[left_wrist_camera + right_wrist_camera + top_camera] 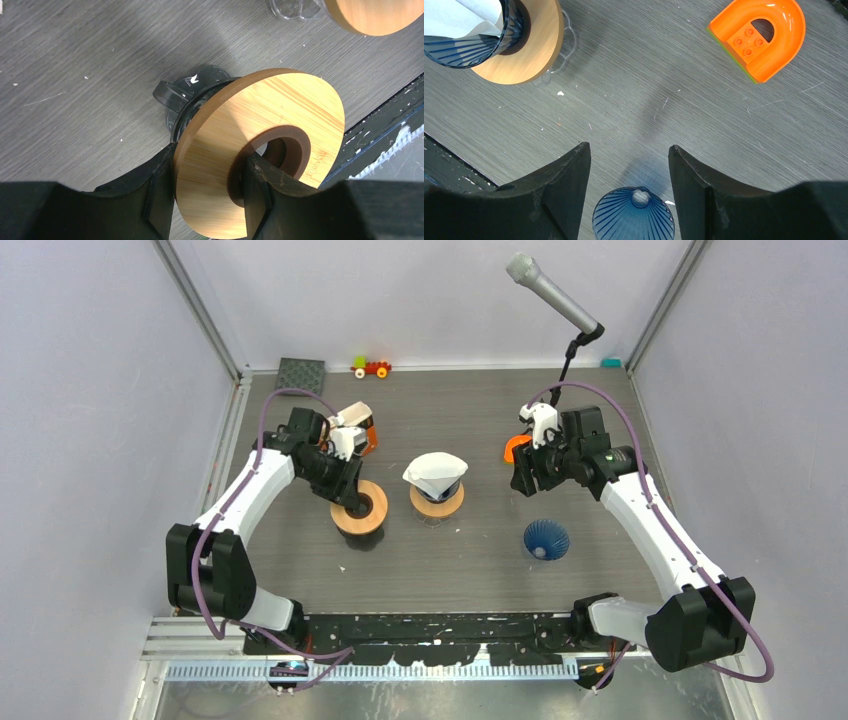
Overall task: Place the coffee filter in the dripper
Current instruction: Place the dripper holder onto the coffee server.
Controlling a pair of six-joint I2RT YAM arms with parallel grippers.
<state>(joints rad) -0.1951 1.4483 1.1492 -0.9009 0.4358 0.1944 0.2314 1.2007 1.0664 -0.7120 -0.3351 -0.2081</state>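
Observation:
The white paper coffee filter [433, 469] sits in a dark blue ribbed dripper [441, 484] on a wooden ring [437, 503] at the table's middle. The right wrist view shows the filter [459, 15] and that dripper [471, 47] at top left. My left gripper [352, 502] is shut on a second wooden ring [360, 512]. One finger is outside the ring's rim [260, 125] and the other is in its brown-lined hole, with a dark glass base [185, 92] beneath. My right gripper [522, 480] hangs open above the table. A separate blue ribbed cone [634, 217] stands below its fingers [629, 150].
An orange arch brick [515, 447] lies beside the right gripper. A microphone [552, 295] on a stand rises at the back right. A toy car [371, 367] and a dark square mat [301, 375] lie along the back wall. The blue cone [546, 538] stands right of centre.

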